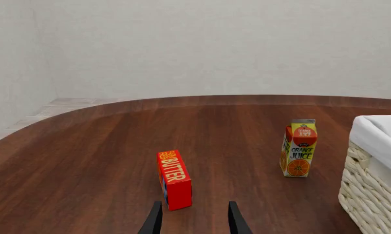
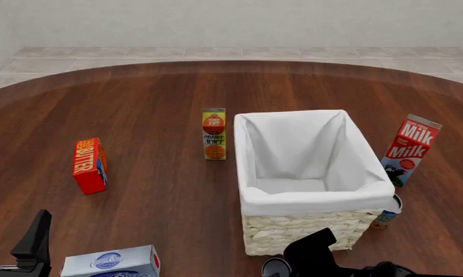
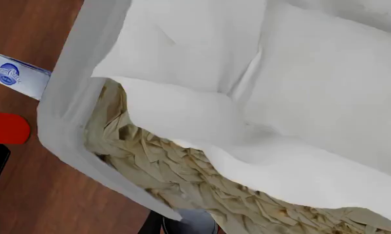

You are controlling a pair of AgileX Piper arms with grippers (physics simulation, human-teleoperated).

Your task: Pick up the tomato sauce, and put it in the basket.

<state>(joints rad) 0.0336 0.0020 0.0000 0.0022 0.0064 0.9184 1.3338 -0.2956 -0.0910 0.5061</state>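
Seemingly mid-task: pick judged done, placing still to do

- Small cylindrical can of tomato sauce (image 2: 275, 267), dark grey top: only the top shows, at the bottom edge of the front view, just before the near wall of the large pale woven wicker basket (image 2: 293, 232) with white cloth lining. Red label not visible in any view, so the identification is a judgement
- Right gripper (image 3: 185, 225): dark fingers flank a grey surface in the right wrist view; reads as pinching the can. Basket interior holds nothing
- Left: carry the can over the near rim and release it inside
- Left gripper (image 1: 195, 223): fingers spread, nothing between them, low over the dark wooden table (image 2: 154, 104), pointing toward the red rectangular butter box (image 1: 174, 179)

View differences
- Front view alone shows the red-and-white milk carton (image 2: 410, 149) and a small bluish-labelled can (image 2: 388, 212), both beyond the basket's right side
- Left wrist view shows the tall orange juice carton (image 1: 298, 147) standing near the basket's corner, clear of it; the can is absent there
- Right wrist view gives the wicker wall and folded cloth up close, with a corner of the white cream cheese box (image 3: 13, 75); a red patch beside it cannot be identified
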